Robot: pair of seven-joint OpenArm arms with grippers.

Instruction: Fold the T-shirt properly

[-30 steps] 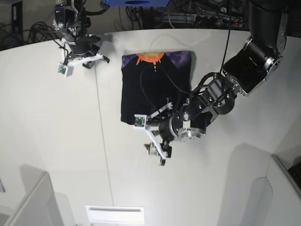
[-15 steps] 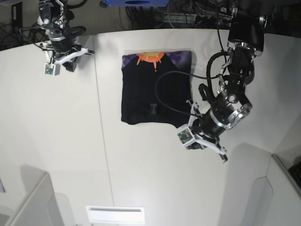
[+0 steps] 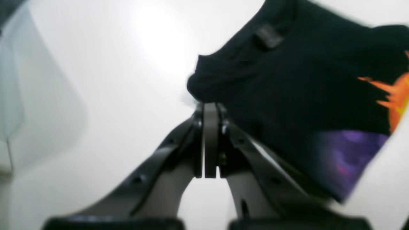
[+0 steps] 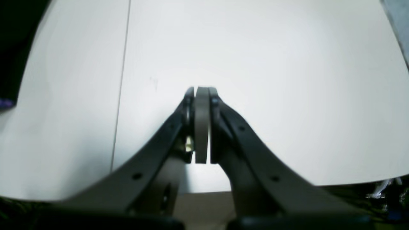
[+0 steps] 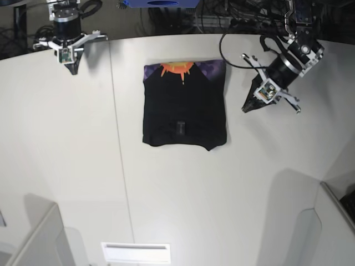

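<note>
The T-shirt (image 5: 184, 105) lies folded into a black rectangle at the middle of the white table (image 5: 66, 166). Its orange and purple print shows along the far edge, and a small label sits by the middle of its near edge. My left gripper (image 5: 246, 108) hovers to the right of the shirt, apart from it, shut on nothing. In the left wrist view the shut fingertips (image 3: 210, 107) point toward a corner of the T-shirt (image 3: 287, 80). My right gripper (image 5: 72, 68) is at the table's far left corner, shut and empty. Its wrist view shows the closed gripper (image 4: 201, 91) over bare table.
A seam (image 5: 119, 155) runs front to back across the table, left of the shirt. Grey bins stand at the front left (image 5: 39, 238) and front right (image 5: 327, 227). Cables and equipment (image 5: 233, 16) crowd the space behind the far edge.
My left arm swung from the shirt's near edge up to its right side, and its jaws shut. My right arm pulled back toward the far left corner. The shirt stayed flat.
</note>
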